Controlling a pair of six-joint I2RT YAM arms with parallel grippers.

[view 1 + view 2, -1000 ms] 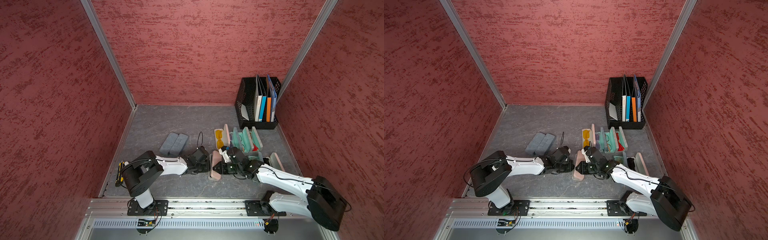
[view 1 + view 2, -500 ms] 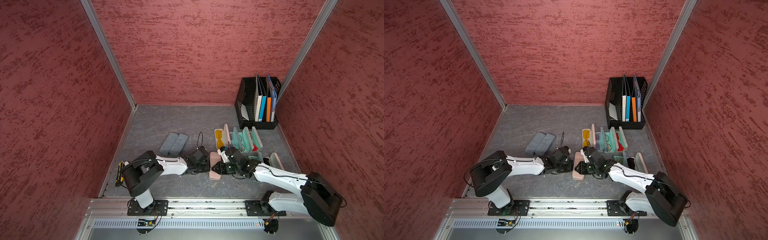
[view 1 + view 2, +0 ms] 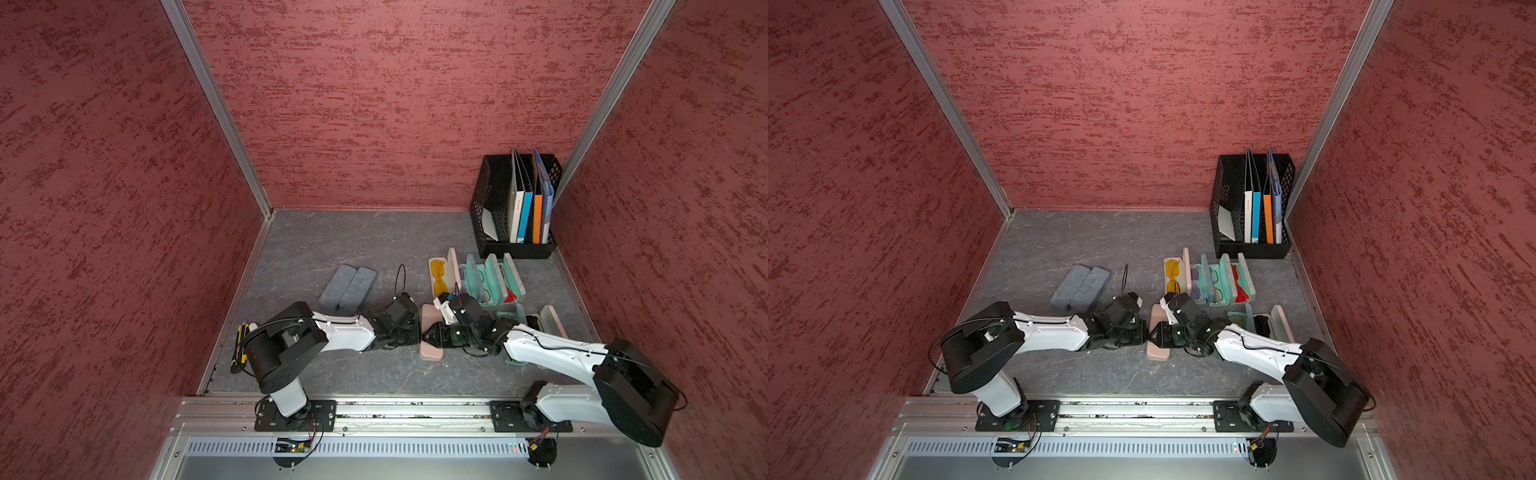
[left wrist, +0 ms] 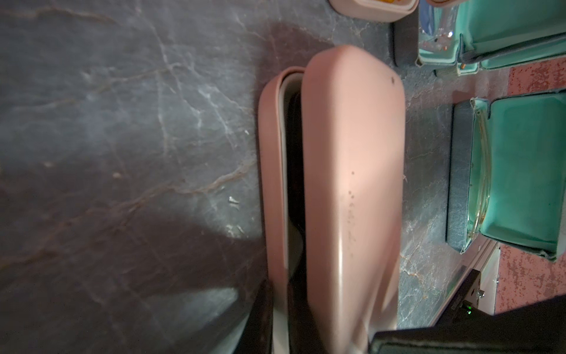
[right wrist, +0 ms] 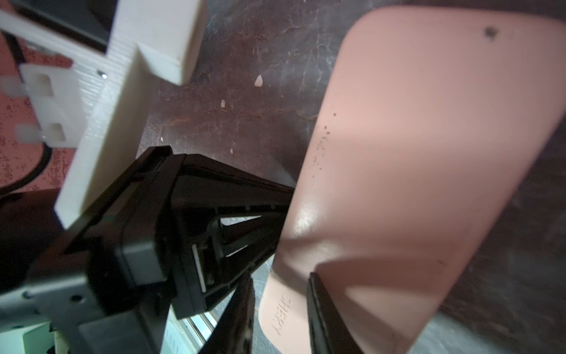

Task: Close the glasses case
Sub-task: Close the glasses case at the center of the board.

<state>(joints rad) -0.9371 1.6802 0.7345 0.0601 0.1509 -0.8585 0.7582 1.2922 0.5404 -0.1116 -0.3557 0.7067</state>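
A smooth, matte pink glasses case (image 3: 430, 352), oblong with rounded corners and flecked with small dark specks, is laid on the grey, marble-veined surface (image 3: 332, 249). It is found about midway along the front edge and a little inward, between the two arms. In the left wrist view the lid is seen lowered almost onto the base, with a narrow dark slit left along one long side. The left gripper (image 3: 1143, 332) is set against the case's side facing the left arm; its jaws are nearly closed. The right gripper (image 5: 279, 275) is placed over the lid, its fingertips at the long edge by the left gripper, jaws a little apart; whether the lid is pinched cannot be told. Since a second ago the case has been kept in place. Open teal cases (image 3: 492, 272) are lined up nearer the right edge.
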